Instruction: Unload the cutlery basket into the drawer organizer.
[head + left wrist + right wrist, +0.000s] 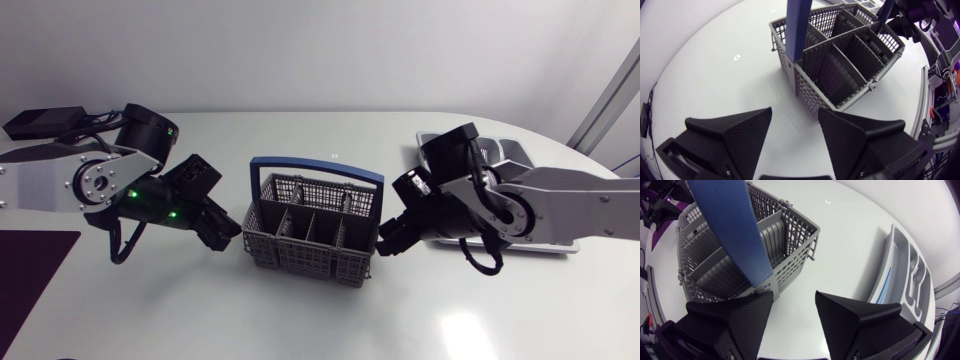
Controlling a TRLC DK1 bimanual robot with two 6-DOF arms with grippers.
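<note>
Basket: the grey cutlery basket (310,238) with a blue handle (318,170) stands in the middle of the white table (300,320), between the two arms.
Left gripper (218,236): fingers apart, holding nothing, just beside the basket's left end.
Right gripper (388,240): fingers apart, holding nothing, just beside the basket's right end.
Organizer: the grey drawer organizer (515,150) lies to the right, partly under the right arm.

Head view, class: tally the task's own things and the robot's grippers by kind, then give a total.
Cutlery basket: 1
Drawer organizer: 1
Grippers: 2, the left gripper and the right gripper
Total: 4
</note>
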